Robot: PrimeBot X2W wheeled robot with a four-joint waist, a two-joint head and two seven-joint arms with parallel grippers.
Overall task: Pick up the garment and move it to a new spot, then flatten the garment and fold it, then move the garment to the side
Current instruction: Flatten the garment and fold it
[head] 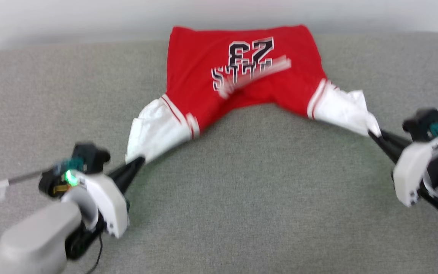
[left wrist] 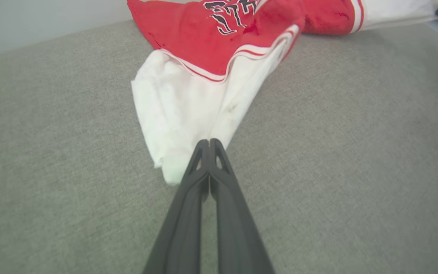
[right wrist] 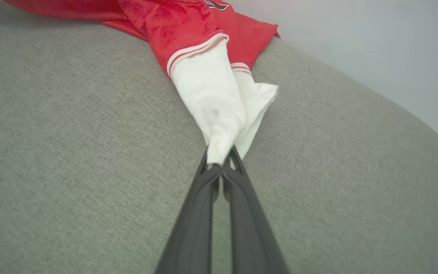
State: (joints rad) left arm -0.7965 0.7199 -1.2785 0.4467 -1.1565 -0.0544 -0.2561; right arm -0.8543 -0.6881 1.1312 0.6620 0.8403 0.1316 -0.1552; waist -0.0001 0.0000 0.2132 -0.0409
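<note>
1. The garment [head: 203, 72] lies at the far middle of the grey fabric-covered worktop [head: 261, 190], with its red body close to the pale wall [head: 51, 19]. Its two white sleeves stretch back toward the robot.
2. The left tool [head: 139, 161] is pinched together on the tip of the left sleeve [head: 154, 129]. In the left wrist view, the fingers [left wrist: 219, 182] meet with white cloth bunched at their ends.
3. The right tool [head: 375, 135] is likewise clamped on the end of the right sleeve [head: 340, 108], which is gathered to a point between its tips.
4. The step in hand looks like flattening. It is best done by drawing both sleeves outward and low with even tension, so the red body slides flat and does not lift.
5. The sleeves are held only by their ends, so the pull should be gentle. Thin fabric can slip out of a tip grip if it is jerked.
6. The striped trim [head: 257, 74] lies folded across the chest. It probably needs a separate smoothing pass, since sleeve tension alone may not turn it back.
7. For writing, black white-outlined numerals [head: 250, 51] appear upside down from the head view and read as "23". The lettering [head: 224, 78] beneath is blurred and partly covered by the trim, so it cannot be read. No brand mark can be made out.
</note>
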